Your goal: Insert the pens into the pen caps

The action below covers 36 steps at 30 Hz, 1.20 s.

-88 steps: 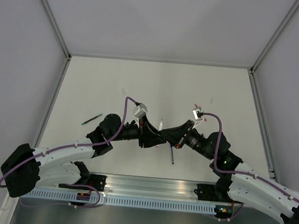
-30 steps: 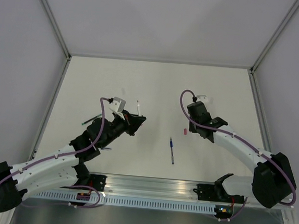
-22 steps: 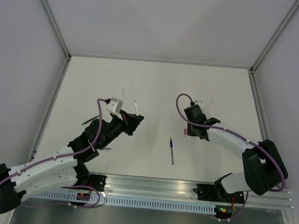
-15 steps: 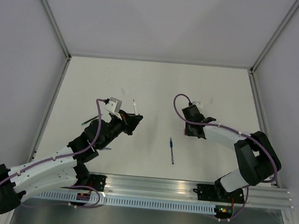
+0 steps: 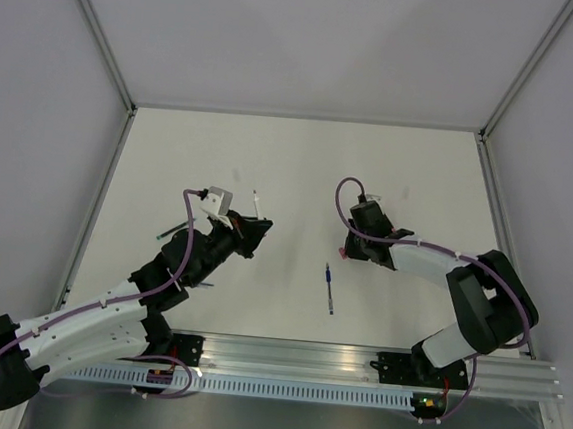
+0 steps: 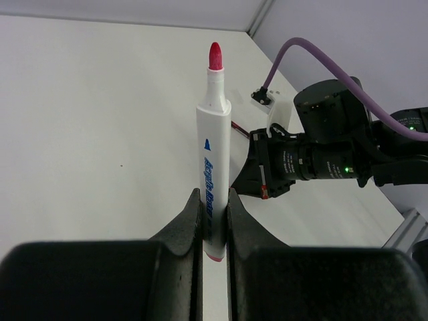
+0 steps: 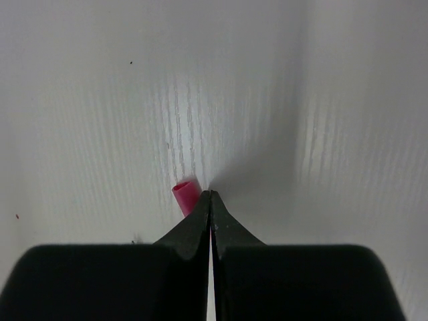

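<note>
My left gripper (image 5: 256,228) (image 6: 214,195) is shut on the white pen (image 6: 214,134), which has a bare red tip and blue print. It holds the pen upright above the table; the pen shows in the top view (image 5: 255,203) too. My right gripper (image 5: 347,250) (image 7: 211,194) is shut, its tips touching each other right at the table. The small red cap (image 7: 185,195) lies on the table just left of the tips, partly hidden behind the left finger. The blue pen (image 5: 329,288) lies between the arms. The green pen (image 5: 173,231) lies partly under my left arm.
The right arm's wrist and purple cable (image 6: 314,60) show beyond the held pen in the left wrist view. Metal frame posts (image 5: 101,43) and the side walls bound the white table (image 5: 301,166). The base rail (image 5: 294,361) runs along the near edge.
The grippers parted from the centre. Over the last second my right gripper slid left and down onto the spot by the red cap. My left gripper kept the white pen and moved away to the left.
</note>
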Each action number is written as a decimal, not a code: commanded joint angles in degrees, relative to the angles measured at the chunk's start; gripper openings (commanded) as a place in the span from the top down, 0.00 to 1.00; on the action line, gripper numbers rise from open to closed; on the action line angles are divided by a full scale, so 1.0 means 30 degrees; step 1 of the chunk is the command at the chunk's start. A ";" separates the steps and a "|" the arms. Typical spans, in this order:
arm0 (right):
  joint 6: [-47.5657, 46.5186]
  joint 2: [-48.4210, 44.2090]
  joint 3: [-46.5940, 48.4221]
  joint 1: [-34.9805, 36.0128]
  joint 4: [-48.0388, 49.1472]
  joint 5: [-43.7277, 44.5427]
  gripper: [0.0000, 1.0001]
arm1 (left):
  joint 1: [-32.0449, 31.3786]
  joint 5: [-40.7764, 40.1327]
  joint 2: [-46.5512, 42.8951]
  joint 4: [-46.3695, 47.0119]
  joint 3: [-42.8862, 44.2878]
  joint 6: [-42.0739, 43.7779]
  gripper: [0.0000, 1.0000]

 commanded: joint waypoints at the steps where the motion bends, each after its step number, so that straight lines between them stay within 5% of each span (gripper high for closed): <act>1: 0.1179 -0.0797 -0.0725 0.0145 0.0553 -0.1585 1.00 | -0.0041 -0.0512 -0.0125 0.0221 -0.0036 0.0656 0.98; 9: -0.0606 -0.1444 -0.1285 0.0203 0.0877 -0.2318 1.00 | -0.0041 -0.0513 -0.0007 0.0192 -0.0036 0.0598 0.98; 15: -0.2012 -0.0972 0.0794 0.0175 -0.2316 -0.0208 1.00 | -0.0012 -0.0688 0.0197 0.0191 -0.0007 0.0656 0.98; 36: -0.0316 -0.0681 -0.0346 0.1110 -0.0356 -0.1732 1.00 | -0.0013 -0.1157 0.0168 0.0074 -0.0065 0.0744 0.98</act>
